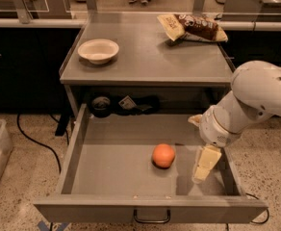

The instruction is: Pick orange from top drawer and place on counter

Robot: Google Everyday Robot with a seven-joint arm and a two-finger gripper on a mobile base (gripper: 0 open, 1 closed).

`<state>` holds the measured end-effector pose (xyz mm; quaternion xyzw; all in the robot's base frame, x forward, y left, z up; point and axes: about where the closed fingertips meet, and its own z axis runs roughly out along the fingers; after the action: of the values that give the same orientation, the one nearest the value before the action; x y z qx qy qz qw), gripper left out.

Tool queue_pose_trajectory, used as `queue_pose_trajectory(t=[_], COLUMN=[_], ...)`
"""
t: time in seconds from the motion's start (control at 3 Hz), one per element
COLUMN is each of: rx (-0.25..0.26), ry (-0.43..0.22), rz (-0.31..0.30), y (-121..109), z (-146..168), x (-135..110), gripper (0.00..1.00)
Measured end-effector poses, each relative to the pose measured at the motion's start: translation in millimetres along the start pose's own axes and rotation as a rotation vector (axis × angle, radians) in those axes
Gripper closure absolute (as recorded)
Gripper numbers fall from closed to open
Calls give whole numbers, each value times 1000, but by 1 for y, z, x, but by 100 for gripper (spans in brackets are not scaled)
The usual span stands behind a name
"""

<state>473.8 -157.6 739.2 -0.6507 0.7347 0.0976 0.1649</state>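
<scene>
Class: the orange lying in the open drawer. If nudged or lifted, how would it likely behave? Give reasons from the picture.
The orange is round and rests free on the flat floor of the top drawer, so a nudge would probably roll it. Its smooth skin may slip in a loose grip. The gripper hangs in the drawer beside it, not touching.

High front view; tool [204, 165] lower right

White arm [263, 93] comes in from right edge, bends down and left to a bulky wrist [221, 125]. Pale hand [205, 163] hangs below it, pointing down, near right of scene.
</scene>
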Motion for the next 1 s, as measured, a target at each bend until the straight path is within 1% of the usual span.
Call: queue_pose_trajectory(t=[0.33,0.67,1.0], rx=[-23,-48,-87], ry=[-35,-62,-88], rz=[-31,-75,-96], y=[-13,-27,-25], z=[29,57,83], x=[-15,-36,-45], gripper=[0,0,0])
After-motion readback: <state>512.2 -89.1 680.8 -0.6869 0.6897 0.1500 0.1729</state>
